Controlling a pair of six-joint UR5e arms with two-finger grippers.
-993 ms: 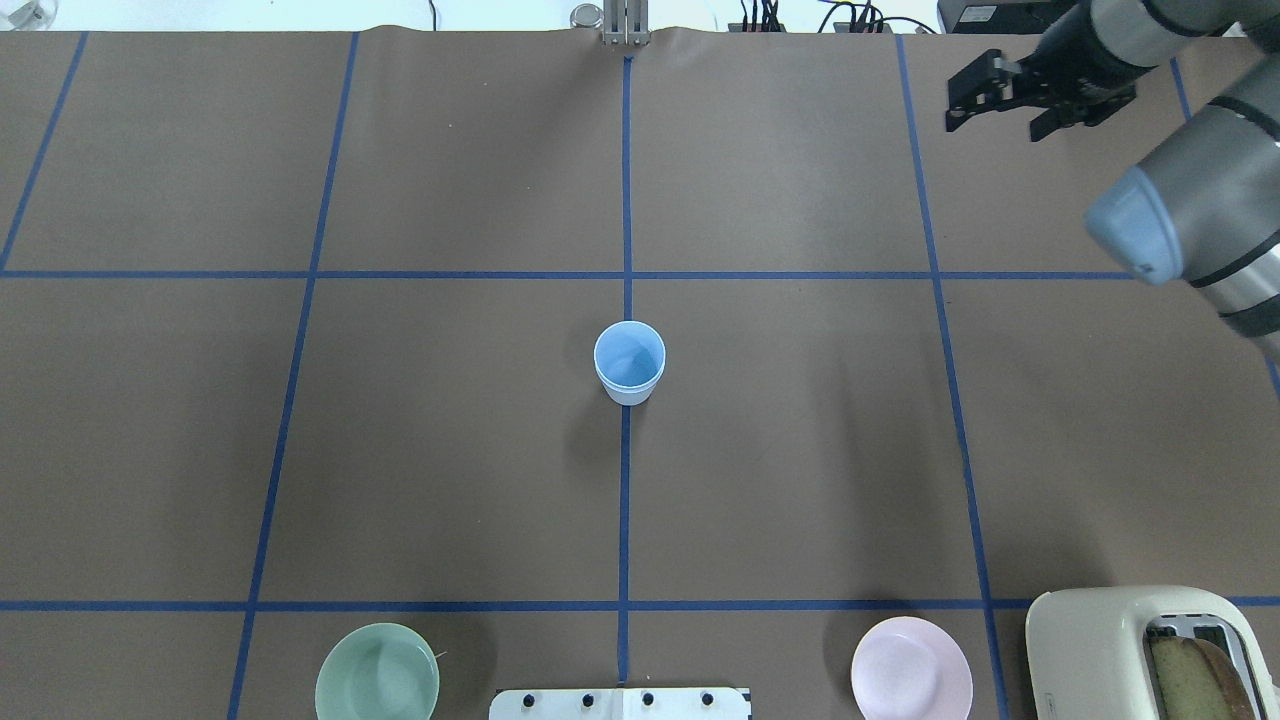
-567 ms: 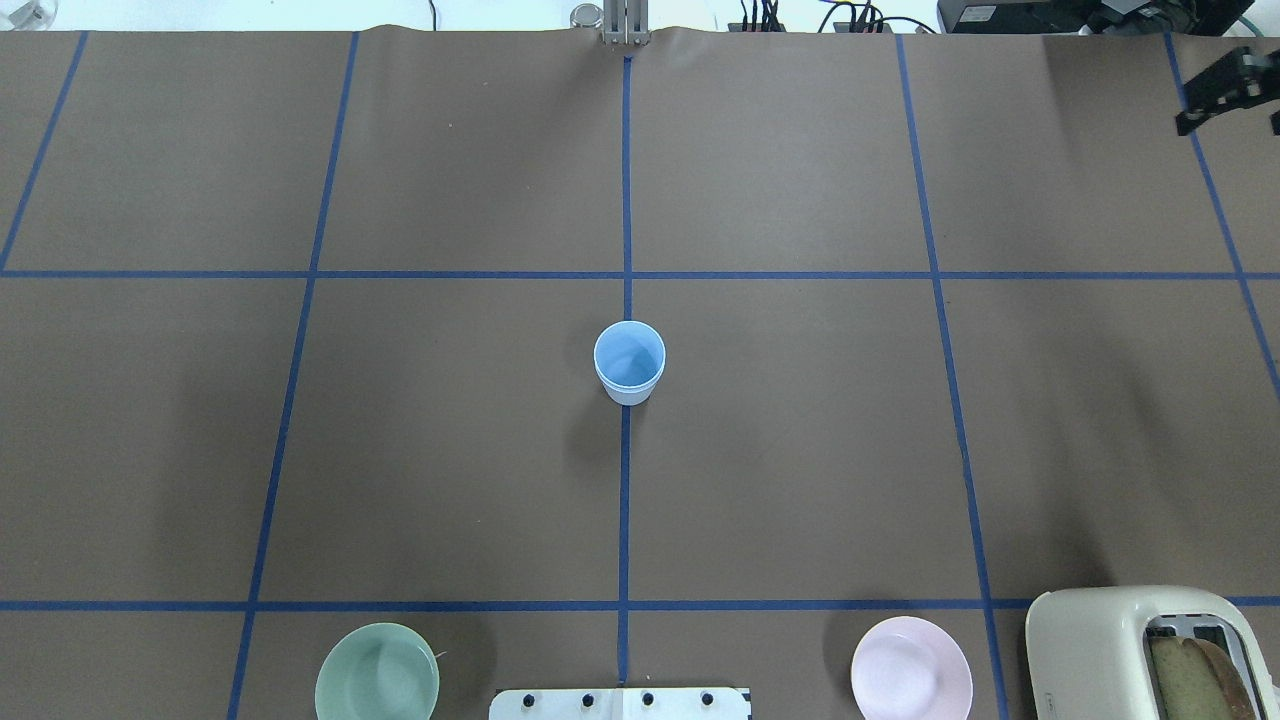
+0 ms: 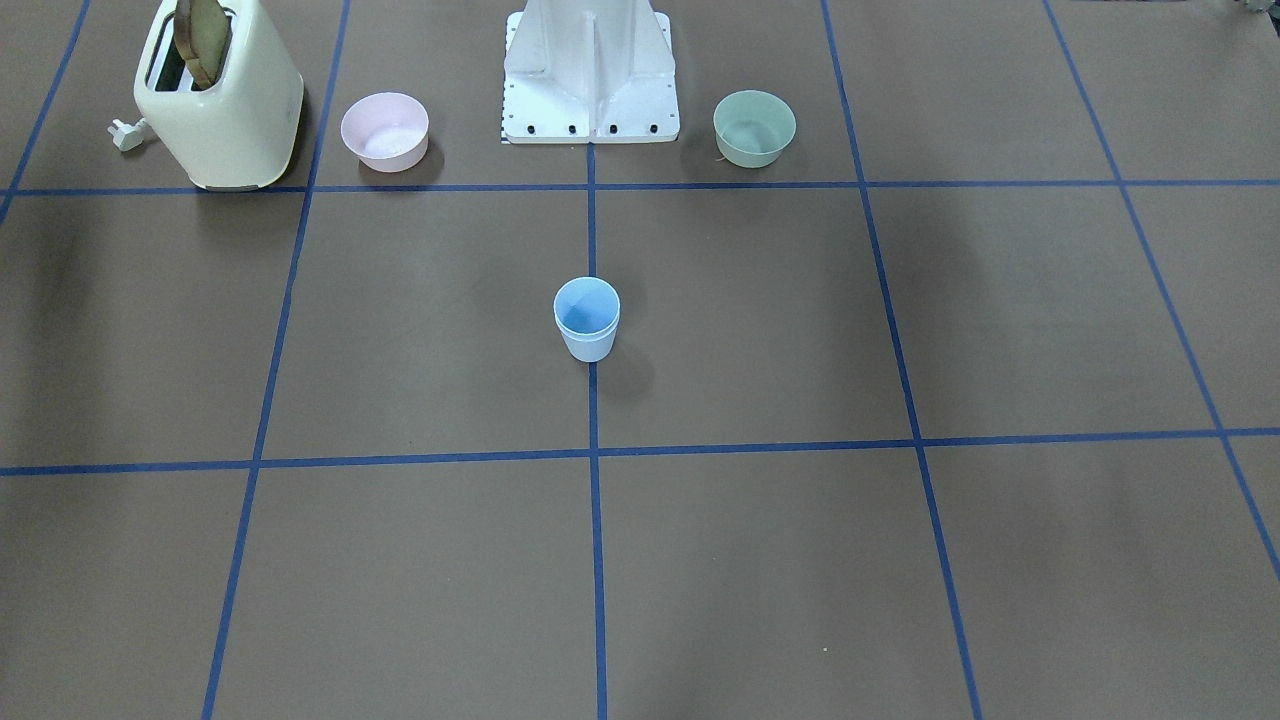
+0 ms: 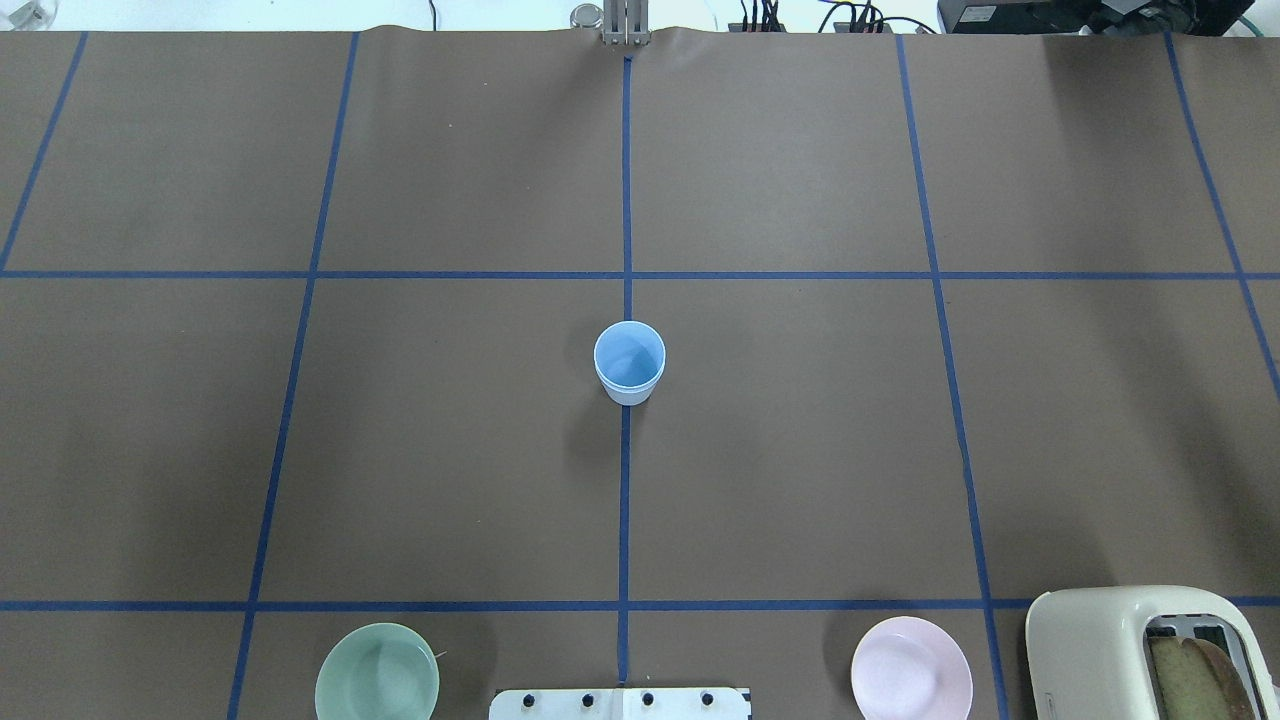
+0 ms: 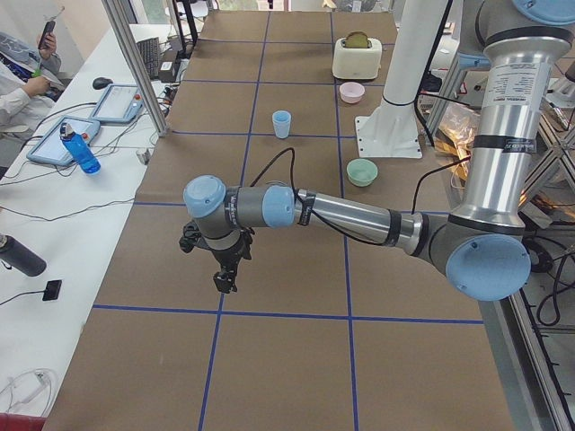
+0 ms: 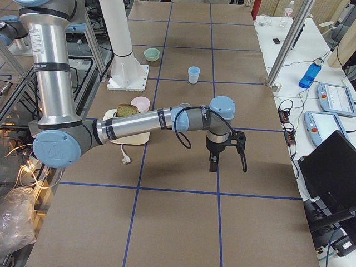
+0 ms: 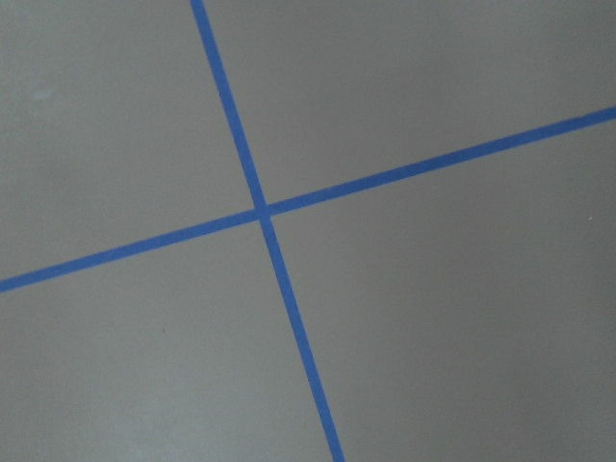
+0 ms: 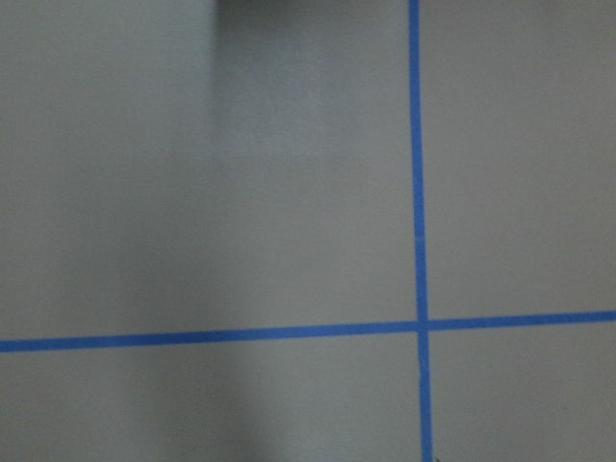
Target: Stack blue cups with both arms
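Two blue cups [image 3: 587, 320] stand nested one inside the other, upright, at the middle of the table [image 4: 800, 450], on the central blue tape line [image 4: 624, 500]. Neither gripper touches the stack.

Left arm [image 5: 350, 215]: extended over the table end on the robot's left, well apart from the cups. The left gripper [image 5: 222, 283] points down above the brown surface. It shows only in the side view, its fingers spread.

Right arm [image 6: 139, 125]: extended toward the opposite table end. The right gripper [image 6: 214, 163] also points down, and its fingers are spread too.

Both wrist views show only brown surface with crossing tape lines.

Near the white base [image 3: 590, 70]: green bowl [image 4: 377, 672], pink bowl [image 4: 911, 668], and toaster [image 4: 1110, 640] holding a bread slice [image 4: 1195, 675].
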